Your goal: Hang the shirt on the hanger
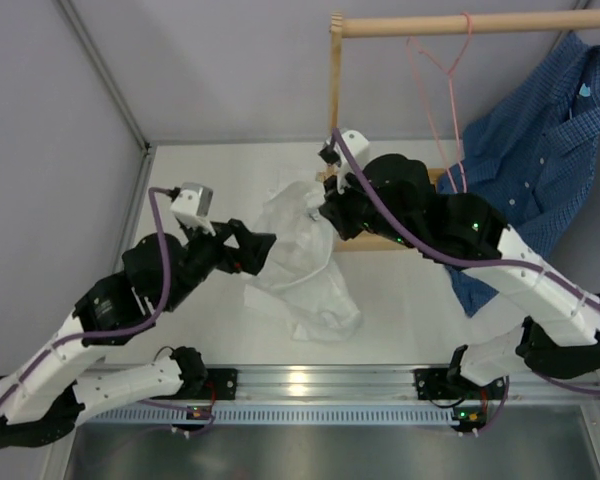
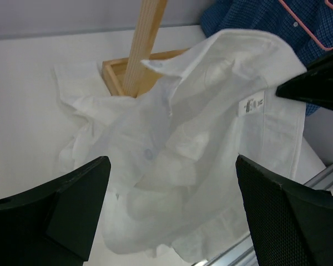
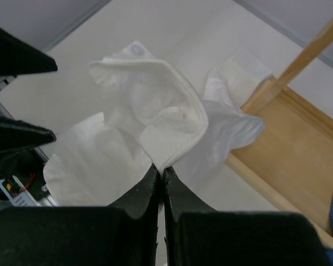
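Collar of the shirt (image 3: 155, 105) sits clenched in right end effector (image 3: 160, 178); left end effector (image 2: 172, 185) gapes wide.

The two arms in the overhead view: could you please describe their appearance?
The left arm and right arm have white shells and black joints, each trailed by a purple cable. The left pincer and right pincer are black; green lights dot the right arm.
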`<state>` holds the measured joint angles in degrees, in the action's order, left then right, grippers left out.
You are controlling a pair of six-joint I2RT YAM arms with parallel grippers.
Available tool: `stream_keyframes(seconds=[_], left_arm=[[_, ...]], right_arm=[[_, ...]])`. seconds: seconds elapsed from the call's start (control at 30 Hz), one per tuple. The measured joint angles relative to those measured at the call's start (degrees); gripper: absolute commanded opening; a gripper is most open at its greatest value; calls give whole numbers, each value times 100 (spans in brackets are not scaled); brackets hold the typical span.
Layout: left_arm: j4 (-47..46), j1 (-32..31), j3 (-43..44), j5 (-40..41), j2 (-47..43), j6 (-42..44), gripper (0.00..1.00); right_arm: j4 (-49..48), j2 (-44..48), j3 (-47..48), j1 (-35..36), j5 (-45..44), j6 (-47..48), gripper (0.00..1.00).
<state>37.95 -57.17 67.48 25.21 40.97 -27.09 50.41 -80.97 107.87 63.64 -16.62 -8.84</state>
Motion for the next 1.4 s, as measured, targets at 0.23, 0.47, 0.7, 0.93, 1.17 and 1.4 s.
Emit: stream_keyframes(seconds=[0.23,0.47,0.7,0.93,1.17,1.4], left_arm=[[-837,0,393,-529,1447,1482,94],[-1484,0,-264,-1255,1733,2546,74],[-1926,0,-450,-1882,2033,2962,66],[-2118,0,-328,-1950,2559,3169,0],[-2308,0,-234,-1532,2706,3075,0],[-2529,-2,-234,-129,2951,2057,0]], right_arm=[[1025,627,-787,0,-122,26,0],[1316,1010,-1274,0,-144,9,0],[1305,1360,-1451,0,-120,11,0],[1119,1705,-2065,0,179,9,1],[-9,2697,-3794,0,116,-629,57],[-1246,3897,-6094,17,107,-2159,54]])
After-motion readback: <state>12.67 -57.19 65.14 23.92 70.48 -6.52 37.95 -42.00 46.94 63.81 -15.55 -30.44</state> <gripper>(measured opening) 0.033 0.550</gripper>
